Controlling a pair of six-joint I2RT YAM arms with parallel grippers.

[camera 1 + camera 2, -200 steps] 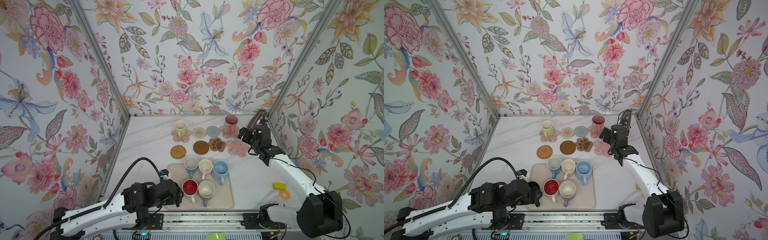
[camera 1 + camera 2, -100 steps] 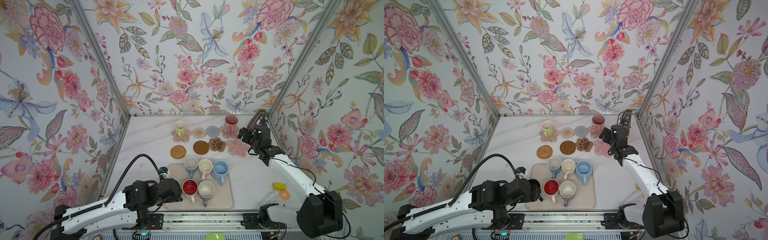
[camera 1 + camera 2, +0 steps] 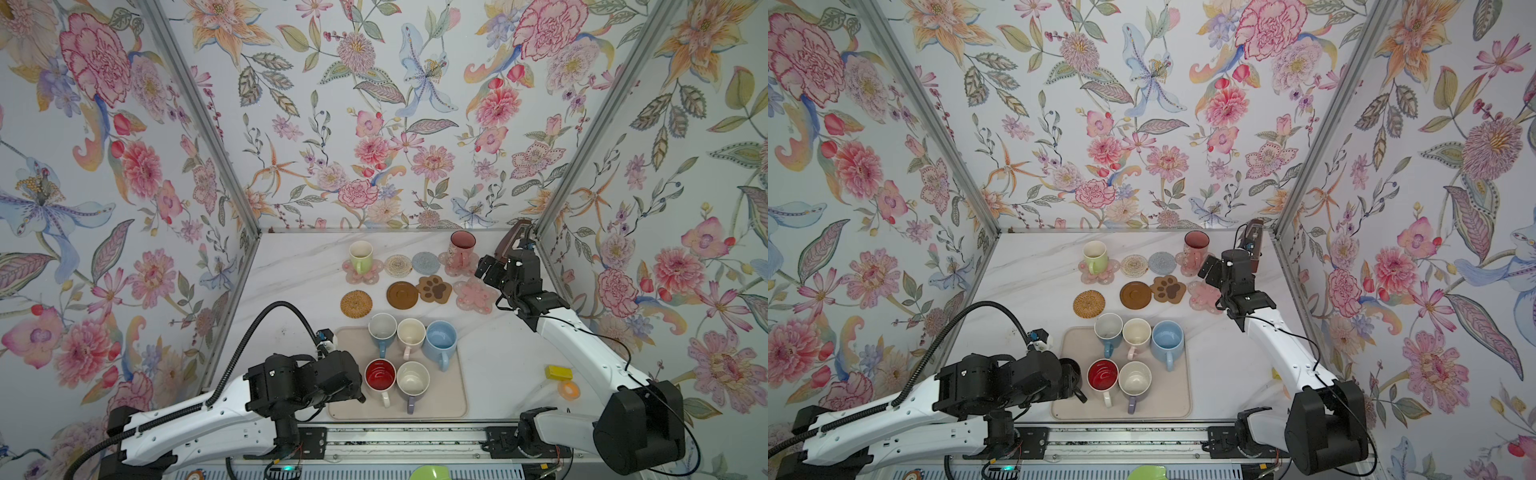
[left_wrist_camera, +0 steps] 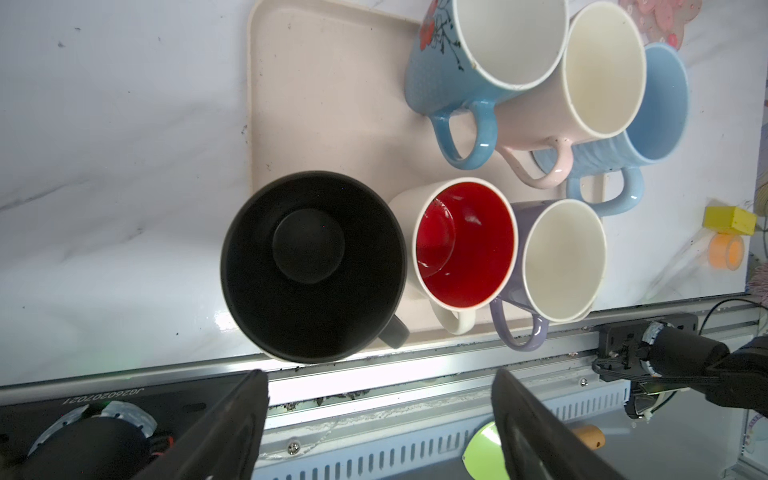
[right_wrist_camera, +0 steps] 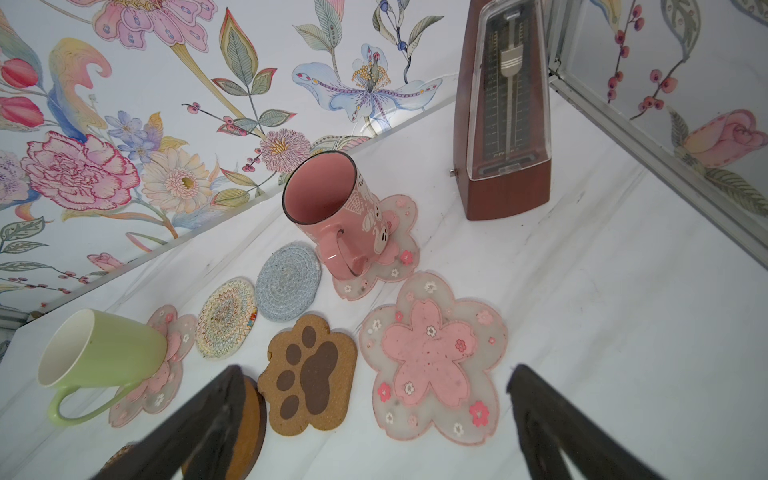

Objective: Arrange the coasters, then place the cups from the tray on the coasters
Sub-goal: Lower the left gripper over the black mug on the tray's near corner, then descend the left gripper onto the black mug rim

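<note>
Slightly shifted: left arm. The right arm hasn't budged.
Wide-open left gripper (image 4: 378, 376) hangs above the black mug (image 4: 311, 266) at the tray (image 4: 324, 104) corner, gripping nothing — right gripper (image 5: 376, 370) gapes empty over a pink flower coaster (image 5: 432, 357).

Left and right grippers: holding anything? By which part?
Nothing held. Left gripper open, short of the black mug; right gripper open, empty.

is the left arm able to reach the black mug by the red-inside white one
Probably yes: the open left gripper hovers over the black mug, nothing between; the red-inside white mug crowds one side.
</note>
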